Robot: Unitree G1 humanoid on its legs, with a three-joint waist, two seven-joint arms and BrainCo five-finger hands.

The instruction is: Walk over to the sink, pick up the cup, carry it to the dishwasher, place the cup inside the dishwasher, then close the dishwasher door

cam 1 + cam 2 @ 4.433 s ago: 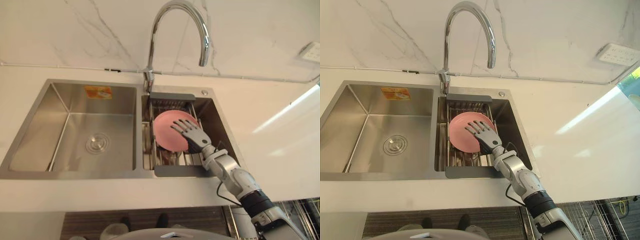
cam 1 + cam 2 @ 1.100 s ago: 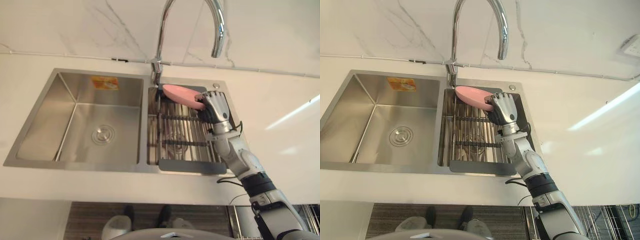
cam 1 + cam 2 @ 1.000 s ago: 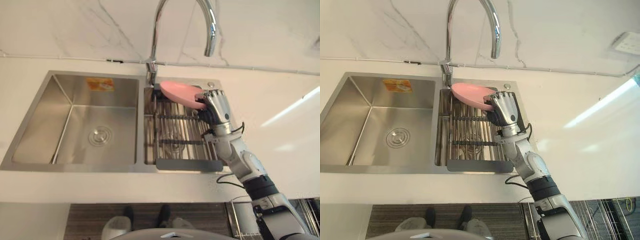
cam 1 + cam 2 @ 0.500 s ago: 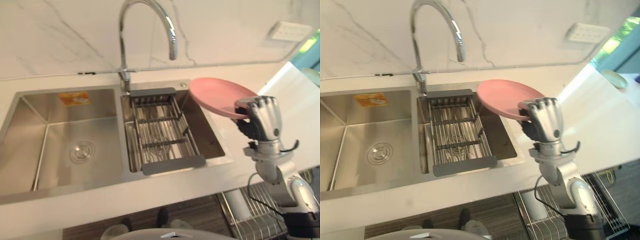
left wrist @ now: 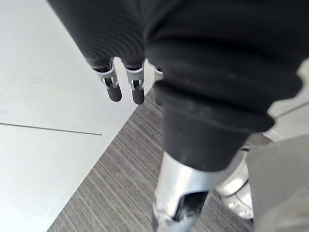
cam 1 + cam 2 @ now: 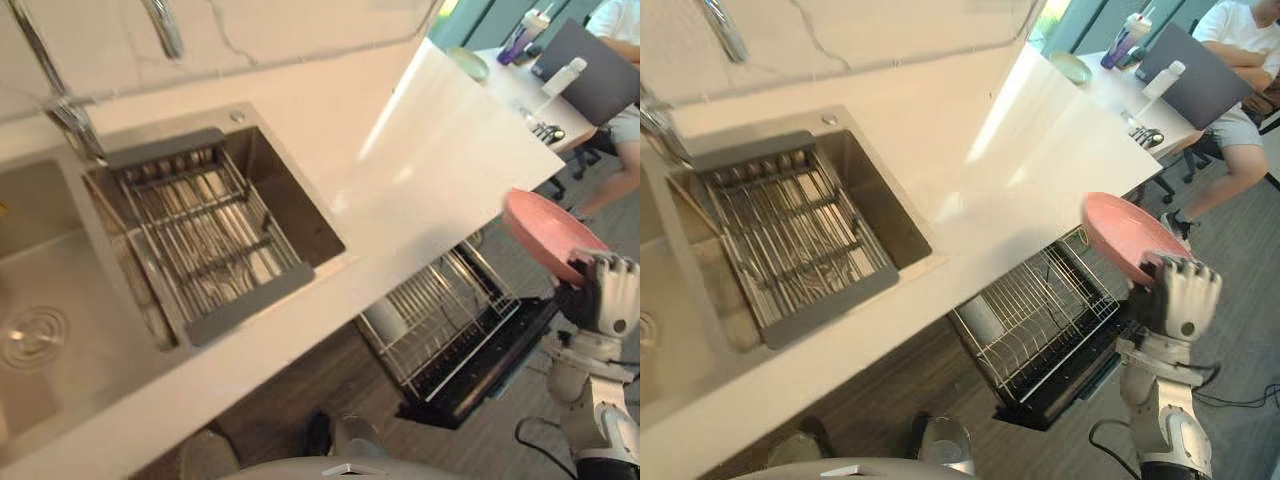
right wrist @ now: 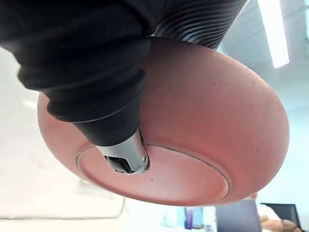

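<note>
past counter edge [image 6: 1040, 200], right robot hand [image 6: 1180, 300] pinching pink plate [image 6: 1125, 238] rim beside open dishwasher rack [image 6: 1035, 315]

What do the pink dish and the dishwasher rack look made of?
The pink dish: likely plastic or glazed ceramic, smooth, matte, evenly coloured, with a moulded foot ring. The dishwasher rack: metal wire, pale and shiny thin crossing rods; any coating cannot be told.

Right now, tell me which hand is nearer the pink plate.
Right. The right hand grips the pink plate by its rim, beside the open dishwasher rack. The left hand hangs with relaxed fingers over the grey floor, touching nothing.
</note>
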